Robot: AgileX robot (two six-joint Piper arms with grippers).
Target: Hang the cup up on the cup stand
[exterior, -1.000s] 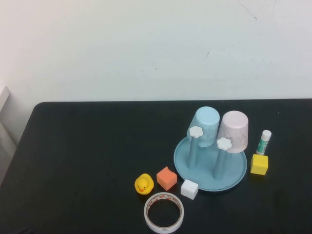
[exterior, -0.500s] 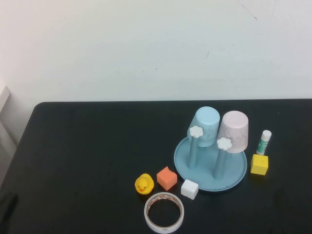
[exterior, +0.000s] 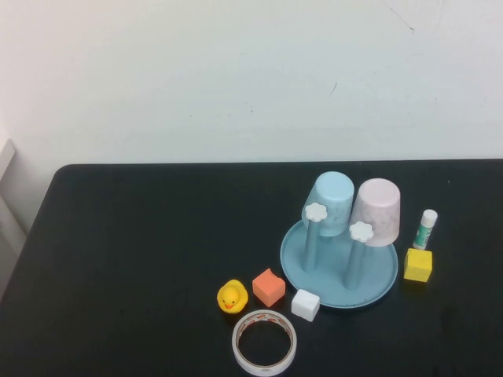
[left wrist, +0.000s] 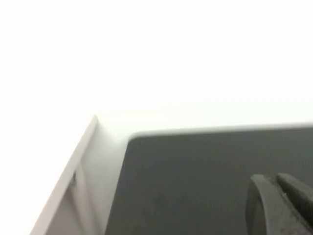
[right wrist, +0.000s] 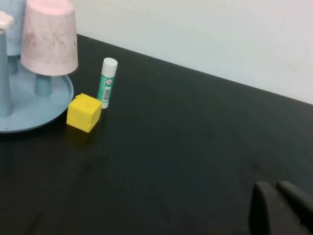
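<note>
Pink cup (exterior: 377, 210) sits upside down on a rear peg of the cup stand (exterior: 339, 267), right of centre in the high view, next to an inverted light blue cup (exterior: 331, 203). Left gripper (left wrist: 279, 205) is at lower right of its wrist view, fingers pressed together, holding nothing. Right gripper (right wrist: 279, 208) is likewise closed and empty, over bare table (right wrist: 186, 142), well apart from yellow cube (right wrist: 84, 112) and glue stick (right wrist: 106, 82).

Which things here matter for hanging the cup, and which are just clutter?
Job: pink cup, upturned on a peg of the cup stand.

Clutter: light blue cup, rubber duck, orange block, white block, yellow block, tape roll, glue stick.
</note>
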